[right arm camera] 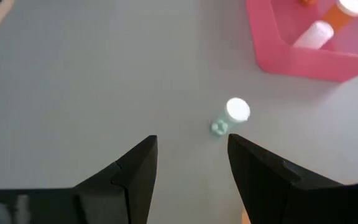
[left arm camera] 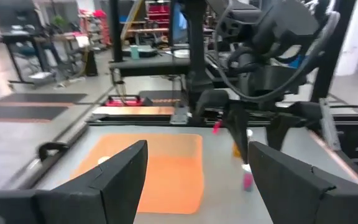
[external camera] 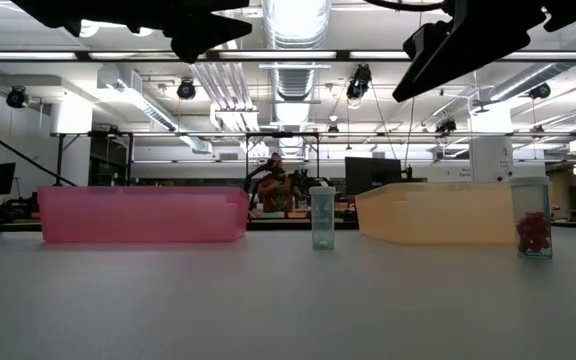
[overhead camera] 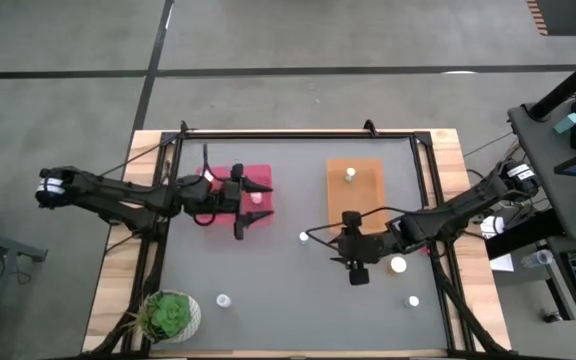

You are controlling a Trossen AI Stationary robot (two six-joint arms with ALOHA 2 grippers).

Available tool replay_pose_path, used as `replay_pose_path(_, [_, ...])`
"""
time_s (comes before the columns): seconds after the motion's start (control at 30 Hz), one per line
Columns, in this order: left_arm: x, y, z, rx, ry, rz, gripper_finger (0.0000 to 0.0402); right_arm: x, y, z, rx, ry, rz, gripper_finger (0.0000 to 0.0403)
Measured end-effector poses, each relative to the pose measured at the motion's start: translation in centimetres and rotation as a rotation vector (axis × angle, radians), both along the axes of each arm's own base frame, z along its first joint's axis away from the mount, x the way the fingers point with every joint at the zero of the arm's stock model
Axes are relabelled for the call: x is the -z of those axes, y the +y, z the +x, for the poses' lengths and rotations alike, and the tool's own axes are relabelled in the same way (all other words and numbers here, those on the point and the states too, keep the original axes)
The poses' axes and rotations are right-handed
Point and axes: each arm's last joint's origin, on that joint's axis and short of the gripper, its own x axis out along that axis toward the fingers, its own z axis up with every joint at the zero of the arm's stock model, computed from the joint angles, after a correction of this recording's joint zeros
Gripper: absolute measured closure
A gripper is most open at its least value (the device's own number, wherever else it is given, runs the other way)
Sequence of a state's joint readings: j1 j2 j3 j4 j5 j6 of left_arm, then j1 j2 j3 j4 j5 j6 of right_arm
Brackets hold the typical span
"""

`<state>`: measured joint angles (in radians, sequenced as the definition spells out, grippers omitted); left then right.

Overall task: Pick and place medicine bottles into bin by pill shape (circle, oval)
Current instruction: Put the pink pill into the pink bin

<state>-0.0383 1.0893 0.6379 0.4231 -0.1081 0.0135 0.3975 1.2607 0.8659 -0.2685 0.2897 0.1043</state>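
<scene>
Bottles lie scattered over the grey table [overhead camera: 268, 290] and in both bins. The pink bin [overhead camera: 260, 176] sits toward the table's left side near the far edge, and the right wrist view shows 3 bottles lying in it, two with orange bodies [right arm camera: 340, 12] and one pale [right arm camera: 312, 35]. The orange bin [overhead camera: 368, 195] stands right of centre near the far edge with 1 white-capped bottle [overhead camera: 350, 173] in it. On the bare table, a pale bottle [overhead camera: 304, 237] stands near the middle, a wider one [overhead camera: 398, 265] and a smaller one [overhead camera: 413, 300] toward the right edge, and another [overhead camera: 223, 299] near the front edge beside the potted plant [overhead camera: 171, 314].

The left gripper [overhead camera: 250, 205] hovers above the pink bin, fingers spread wide and empty. The right gripper [overhead camera: 356, 252] hangs over the table's middle, just right of the pale bottle, fingers parted and holding nothing.
</scene>
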Motion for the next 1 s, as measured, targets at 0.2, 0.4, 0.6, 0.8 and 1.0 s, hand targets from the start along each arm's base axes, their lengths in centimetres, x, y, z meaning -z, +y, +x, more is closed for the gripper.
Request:
replay_pose_path(0.2, [0.8,-0.9,1.1,0.034,0.003,-0.037,0.0139,0.4,-0.1,-0.7,-0.053,-0.070,-0.025,0.0213])
replay_pose_path(0.4, [0.9,-1.1,2.4,0.038,0.015,-0.034,0.0139,-0.2,-0.6,-1.8,-0.076,-0.185,-0.016,0.0213])
replay_pose_path(0.6, [1.4,-1.2,4.2,0.037,0.052,-0.030,0.0139,-1.2,-1.3,-3.0,-0.092,-0.337,-0.008,0.0213])
replay_pose_path(0.8, [1.1,-1.4,4.8,0.040,0.052,-0.030,0.0139,-2.2,-2.0,-4.6,0.056,-0.305,0.221,0.0213])
replay_pose_path(1.0, [0.8,-1.4,4.7,0.040,0.035,-0.032,0.0139,-2.1,-1.5,-6.0,0.190,-0.013,0.640,0.0213])
